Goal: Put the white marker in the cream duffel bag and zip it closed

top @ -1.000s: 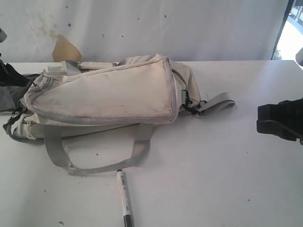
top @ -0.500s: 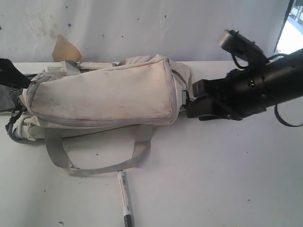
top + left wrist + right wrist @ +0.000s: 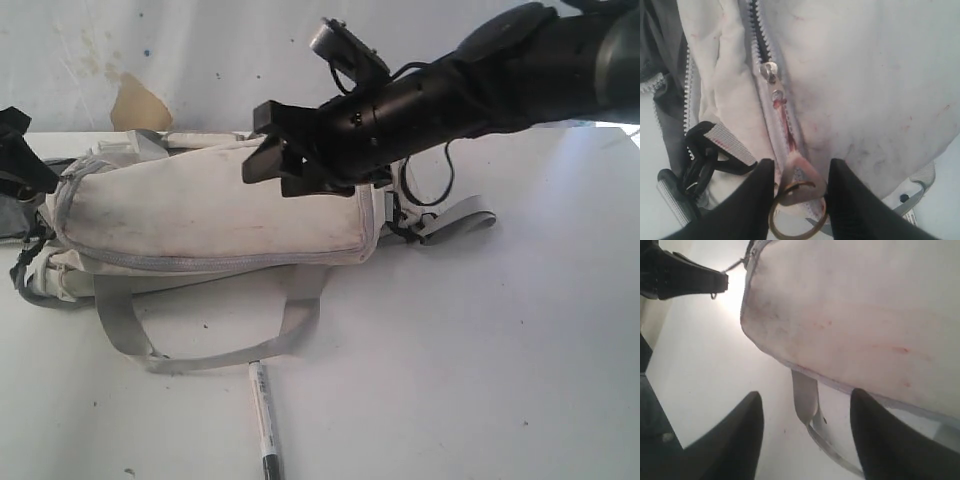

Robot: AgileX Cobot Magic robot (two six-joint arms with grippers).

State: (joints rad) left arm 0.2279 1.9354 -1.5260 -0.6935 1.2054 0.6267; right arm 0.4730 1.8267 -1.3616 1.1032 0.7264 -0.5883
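Left fingers (image 3: 755, 205) pinch one smudged cream fabric bag's (image 3: 220, 205) tab (image 3: 797, 172), right fingers (image 3: 740, 440) spread above it, one white marker (image 3: 262, 405) nearby.

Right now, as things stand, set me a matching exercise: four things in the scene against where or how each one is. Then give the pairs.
Things:
1 white marker
2 left gripper
3 right gripper
4 grey carry strap

States:
A open, above the cream duffel bag
B clamped on the tab at the bag's end
C lying on the table, held by nothing
D looped on the table between bag and marker

Pairs: 1-C; 2-B; 3-A; 4-D
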